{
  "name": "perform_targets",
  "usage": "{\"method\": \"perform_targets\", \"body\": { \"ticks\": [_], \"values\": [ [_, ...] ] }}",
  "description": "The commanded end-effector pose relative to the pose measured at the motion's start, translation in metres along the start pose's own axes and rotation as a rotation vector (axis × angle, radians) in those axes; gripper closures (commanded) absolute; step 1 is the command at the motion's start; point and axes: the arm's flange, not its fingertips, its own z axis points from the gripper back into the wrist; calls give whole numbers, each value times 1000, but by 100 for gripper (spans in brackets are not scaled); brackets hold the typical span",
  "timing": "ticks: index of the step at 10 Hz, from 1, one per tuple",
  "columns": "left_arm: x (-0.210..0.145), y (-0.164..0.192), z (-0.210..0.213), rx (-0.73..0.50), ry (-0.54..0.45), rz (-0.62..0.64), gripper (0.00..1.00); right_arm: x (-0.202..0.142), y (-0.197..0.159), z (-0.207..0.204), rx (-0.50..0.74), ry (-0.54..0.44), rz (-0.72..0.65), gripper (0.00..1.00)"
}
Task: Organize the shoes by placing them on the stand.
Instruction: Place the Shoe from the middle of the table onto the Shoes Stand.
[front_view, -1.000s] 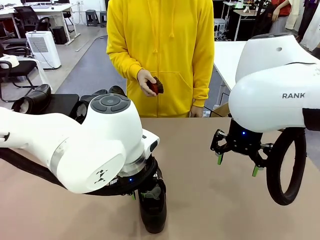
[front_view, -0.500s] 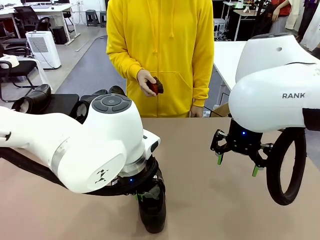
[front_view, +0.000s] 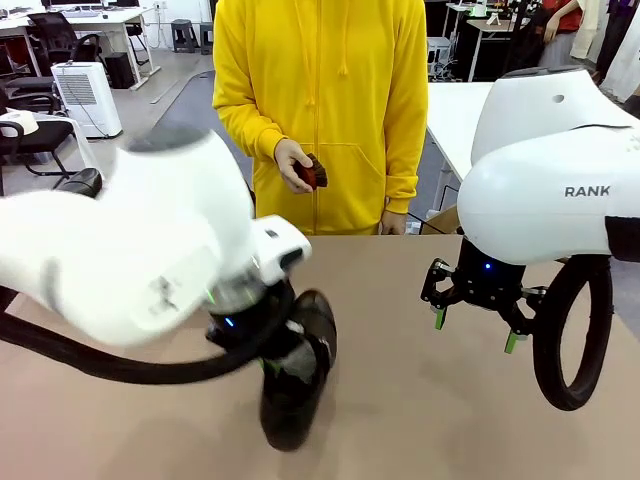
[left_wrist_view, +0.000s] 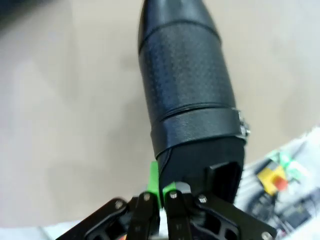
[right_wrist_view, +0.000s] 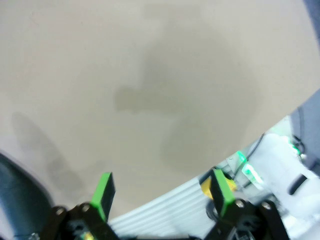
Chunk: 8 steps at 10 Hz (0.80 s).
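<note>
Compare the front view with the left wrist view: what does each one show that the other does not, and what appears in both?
Front view alone: a person in a yellow hoodie holding a small dark object, and the right tool, open above the beige table. Left wrist view alone: the glossy black leather shoe's perforated texture and a small metal fitting on its band. Both: the left tool shut on that shoe, over the table.

"RANK" on right arm housing.
</note>
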Motion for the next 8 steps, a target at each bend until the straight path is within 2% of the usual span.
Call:
{"method": "perform_targets", "body": {
  "ticks": [1,2,4,6,7,8],
  "values": [
    [7,45,67,-55,-23,-108,100,4,-2,2,-6,-14,15,0],
    [14,64,88,-46,-80,-159,100,4,-2,2,-6,-14,15,0],
    [28,107,115,10,-167,-158,100,4,-2,2,-6,-14,15,0],
    [53,155,143,44,-295,-79,100,4,-2,2,-6,-14,15,0],
    [62,171,158,7,-337,14,100,4,-2,2,-6,-14,15,0],
    [39,146,138,36,-228,-105,100,4,-2,2,-6,-14,15,0]
  ]
}}
